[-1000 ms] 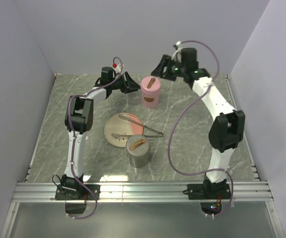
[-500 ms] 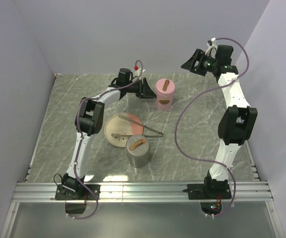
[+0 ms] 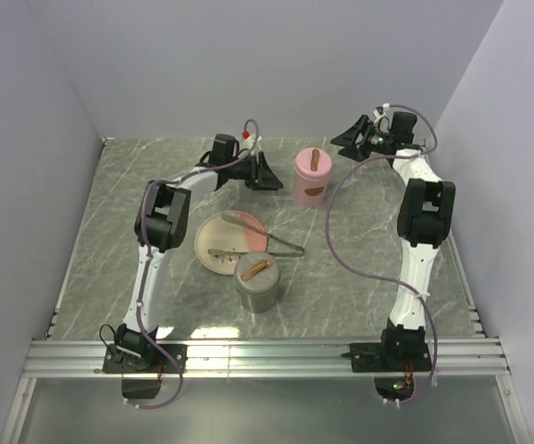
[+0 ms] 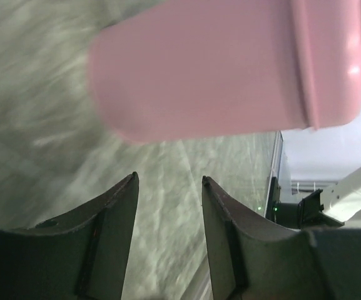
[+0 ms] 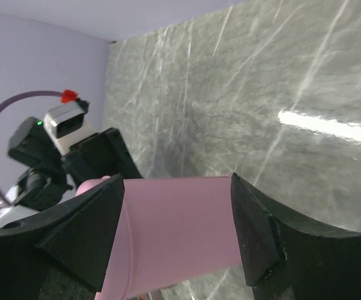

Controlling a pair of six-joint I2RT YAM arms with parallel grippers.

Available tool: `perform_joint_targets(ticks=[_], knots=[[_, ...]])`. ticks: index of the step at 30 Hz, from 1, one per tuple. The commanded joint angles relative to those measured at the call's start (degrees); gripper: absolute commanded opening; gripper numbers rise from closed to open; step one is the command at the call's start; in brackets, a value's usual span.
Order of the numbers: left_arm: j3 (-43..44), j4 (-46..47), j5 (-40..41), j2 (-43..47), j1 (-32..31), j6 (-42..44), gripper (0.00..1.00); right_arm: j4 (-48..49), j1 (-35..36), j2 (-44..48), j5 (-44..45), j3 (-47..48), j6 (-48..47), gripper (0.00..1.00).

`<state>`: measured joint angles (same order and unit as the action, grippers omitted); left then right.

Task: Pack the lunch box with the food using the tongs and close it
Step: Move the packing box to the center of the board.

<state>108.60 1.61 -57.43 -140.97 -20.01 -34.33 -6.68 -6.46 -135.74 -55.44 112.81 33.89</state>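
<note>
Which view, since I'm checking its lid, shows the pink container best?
Top external: the whole pink container stands upright, lid with brown handle on. Left wrist shows a blurred side and lid rim; right wrist its side and lid rim too.

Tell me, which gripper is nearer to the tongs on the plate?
Left. The left gripper is behind the tongs, left of the pink container; the right gripper is farther off, beyond that container's right side.

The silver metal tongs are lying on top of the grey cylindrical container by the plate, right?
No. The thin silver metal tongs lie across the round tan plate, not on the grey cylindrical container beside it; the top external view shows this.
</note>
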Motion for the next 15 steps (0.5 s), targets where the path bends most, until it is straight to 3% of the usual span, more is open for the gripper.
perform_joint_targets(ticks=[1, 15], knots=[[-4.9, 8.2, 1.6, 6.4, 2.3, -4.1, 0.51, 10.4, 2.2, -1.9, -4.8, 1.8, 7.1, 0.75], [3.9, 16.7, 0.7, -2.9, 1.4, -15.7, 0.50, 17.7, 6.1, -9.0, -6.6, 0.7, 13.3, 0.70]])
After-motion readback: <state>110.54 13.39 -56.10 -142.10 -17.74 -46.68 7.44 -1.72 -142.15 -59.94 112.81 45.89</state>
